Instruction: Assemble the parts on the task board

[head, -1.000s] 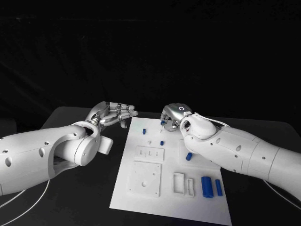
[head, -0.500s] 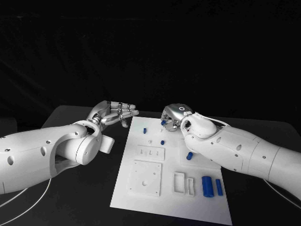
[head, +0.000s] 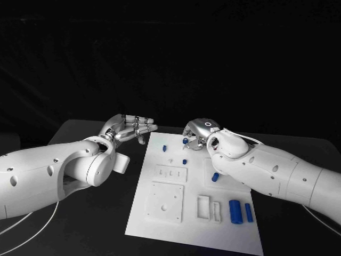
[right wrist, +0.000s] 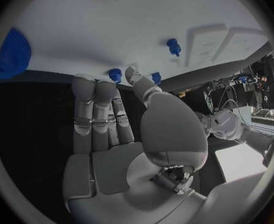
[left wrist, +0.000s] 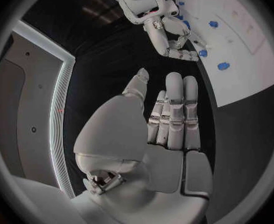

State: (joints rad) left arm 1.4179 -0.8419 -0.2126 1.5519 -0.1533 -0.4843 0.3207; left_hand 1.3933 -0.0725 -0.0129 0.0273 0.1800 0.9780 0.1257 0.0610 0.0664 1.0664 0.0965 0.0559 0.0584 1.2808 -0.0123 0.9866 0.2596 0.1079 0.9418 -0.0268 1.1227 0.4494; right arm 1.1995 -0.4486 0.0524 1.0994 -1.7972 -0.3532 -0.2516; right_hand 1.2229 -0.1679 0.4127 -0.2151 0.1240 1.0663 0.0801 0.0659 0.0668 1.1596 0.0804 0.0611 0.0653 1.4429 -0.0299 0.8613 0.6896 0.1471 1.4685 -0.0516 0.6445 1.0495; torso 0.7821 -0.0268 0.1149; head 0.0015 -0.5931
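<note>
White task board (head: pixel 159 224) on a black table (head: pixel 86 224), plain, no pattern on either. Near the board's front edge, a big blue cylinder (head: pixel 235 211) with a slimmer blue part (head: pixel 248 212) beside it, both solid blue. More blue toward the far end: small blue pegs (head: pixel 165 148) and (head: pixel 184 160), and a blue piece (head: pixel 215 176) mid-board. Raised blocks (head: pixel 164 202) on the board are white like it. Silver left hand (head: pixel 130 128), silver right hand (head: pixel 195 132), each on a white arm (head: pixel 40 178).
</note>
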